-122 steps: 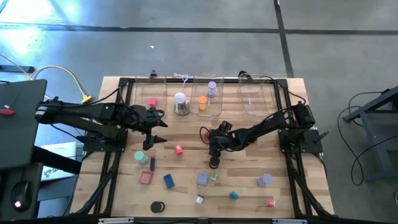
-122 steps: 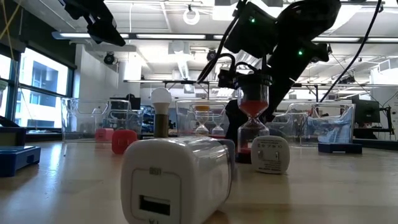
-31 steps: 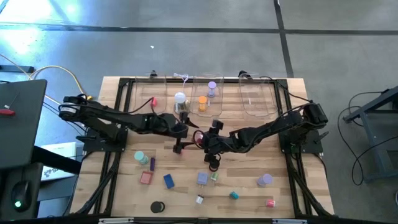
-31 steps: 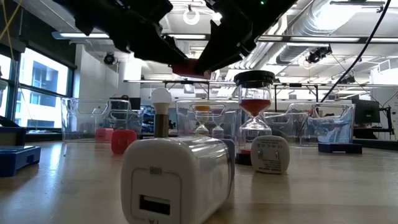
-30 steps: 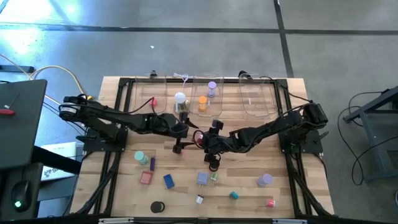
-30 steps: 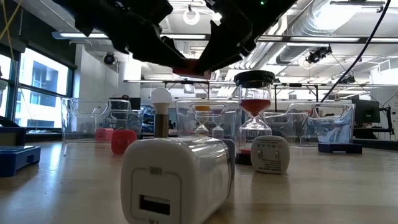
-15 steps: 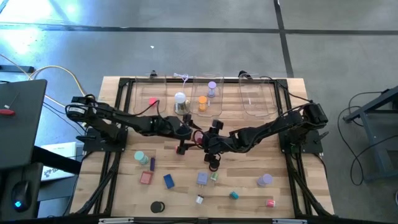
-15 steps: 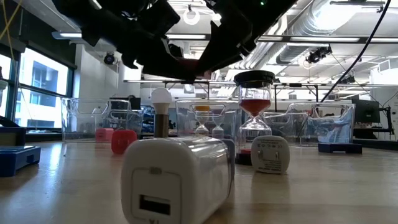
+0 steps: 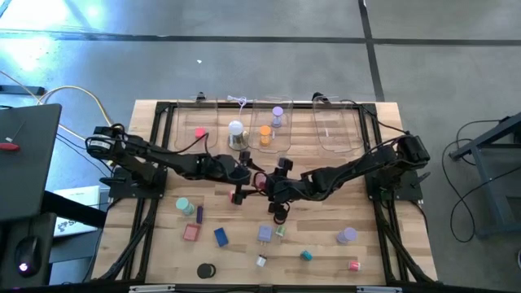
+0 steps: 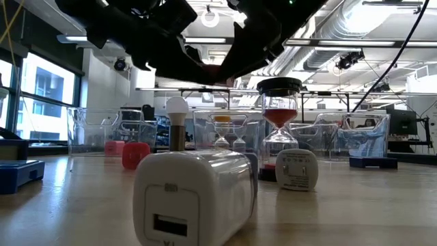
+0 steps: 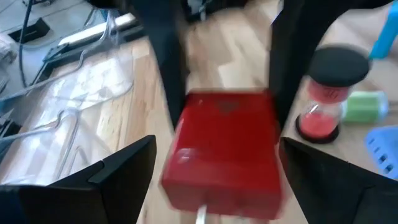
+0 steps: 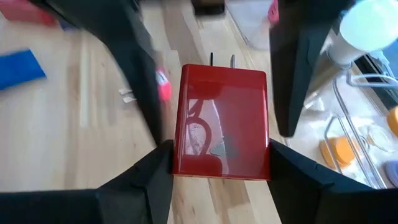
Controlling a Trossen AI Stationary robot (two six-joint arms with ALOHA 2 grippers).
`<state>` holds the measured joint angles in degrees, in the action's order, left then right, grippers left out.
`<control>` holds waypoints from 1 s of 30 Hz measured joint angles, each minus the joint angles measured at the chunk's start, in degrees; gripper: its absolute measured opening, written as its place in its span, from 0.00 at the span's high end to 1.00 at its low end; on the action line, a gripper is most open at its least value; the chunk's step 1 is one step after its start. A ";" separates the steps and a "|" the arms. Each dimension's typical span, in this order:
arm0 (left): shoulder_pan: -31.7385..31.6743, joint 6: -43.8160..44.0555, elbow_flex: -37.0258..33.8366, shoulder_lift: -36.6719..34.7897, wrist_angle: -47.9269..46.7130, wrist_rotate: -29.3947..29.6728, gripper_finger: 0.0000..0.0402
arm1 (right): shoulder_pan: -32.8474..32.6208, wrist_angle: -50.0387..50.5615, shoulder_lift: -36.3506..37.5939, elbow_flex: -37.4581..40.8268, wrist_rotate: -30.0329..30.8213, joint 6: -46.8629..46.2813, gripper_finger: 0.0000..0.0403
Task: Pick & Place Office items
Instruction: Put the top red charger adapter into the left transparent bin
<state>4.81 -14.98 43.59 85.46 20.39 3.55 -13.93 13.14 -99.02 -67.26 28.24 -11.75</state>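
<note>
Currently the right gripper [image 12: 221,163] is clenched on the red plug block [image 12: 221,124], one finger on each long side face, with the prongs pointing away from its wrist. The left gripper [image 11: 214,158] sits nose to nose with it, fingers spread and straddling the same block; it is closing but has yet to grip, with a sliver of gap on either side. The block hangs in the air above mid-table, just in front of the white dome lamp [image 9: 236,133].

Handling, as a judgement:
- Rigid glossy plastic shell, light, not fragile.
- The shiny faces are likely slippery, so a flat-pad grip on the broad parallel sides is best.
- Stay off the prongs and rounded corners.
- With both grippers on one small body, free grip area is scarce. Each needs its own stretch of side face.

Clearance:
- The red-sand hourglass [image 11: 329,93] stands near, below and to one side. It is tall and tippy, the main knock-over risk on any descent.
- Clear bins [image 9: 334,130] line the far edge of the table [image 9: 391,244], with some items already inside.
- Loose pieces are scattered over the near half.
- Open wood lies between the arms and the bins, so a move toward the far edge looks freest.
</note>
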 joint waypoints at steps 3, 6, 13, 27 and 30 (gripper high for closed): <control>0.63 0.30 0.07 -0.23 0.46 0.90 0.21 | 0.04 0.56 -0.04 0.02 0.08 0.02 0.50; 1.12 0.48 0.07 -0.19 0.01 1.97 0.25 | 0.04 0.64 -0.04 0.02 0.44 0.02 0.50; 1.06 0.85 0.07 -0.19 -0.37 2.56 0.32 | 0.04 0.56 -0.04 0.02 0.34 0.04 0.50; 1.04 1.74 0.11 -0.14 -1.71 2.45 0.48 | 0.00 1.19 -0.07 0.02 -0.39 0.35 0.44; 1.04 1.78 0.04 -0.06 -2.53 2.90 0.49 | 0.07 1.32 -0.07 0.02 0.44 -0.66 0.28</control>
<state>5.85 -13.19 43.64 85.41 17.85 6.45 -13.87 14.46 -99.09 -67.24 28.69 -12.41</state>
